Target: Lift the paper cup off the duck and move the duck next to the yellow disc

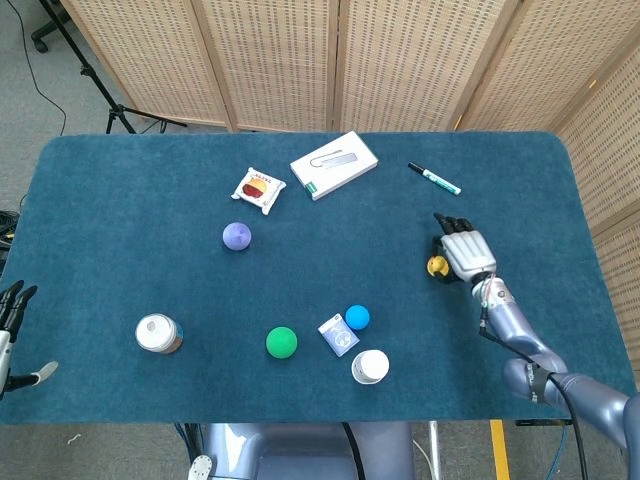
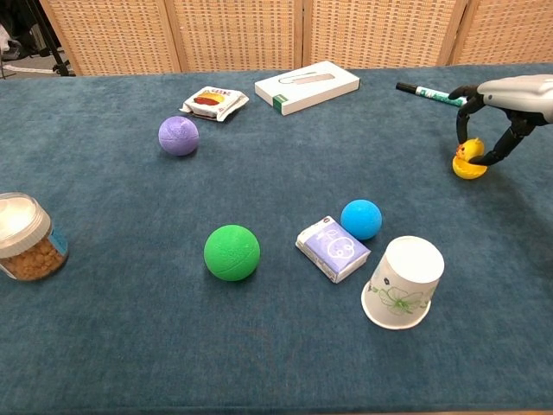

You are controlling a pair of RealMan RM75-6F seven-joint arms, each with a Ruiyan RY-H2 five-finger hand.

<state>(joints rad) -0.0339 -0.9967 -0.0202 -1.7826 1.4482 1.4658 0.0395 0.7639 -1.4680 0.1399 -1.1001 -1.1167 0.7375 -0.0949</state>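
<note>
Blue counter (image 2: 104,346): carpet-like cloth carrying everything.
Right hand (image 2: 510,108): arched over the duck, fingers curled beside it, likely to grip; contact unclear.
White paper cup (image 2: 403,283): upturned, already off.
Yellow duck (image 2: 469,160): far right edge.
Yellow disc: unseen.

My right hand (image 1: 464,255) sits palm-down beside the duck (image 1: 437,266), forearm reaching in from the table's near right corner; in the chest view its fingers (image 2: 510,140) curl down around the duck (image 2: 469,160), though I cannot confirm contact. My left hand (image 1: 12,312) hangs off the table's left edge, well apart from the duck, fingers spread and holding nothing.
</note>
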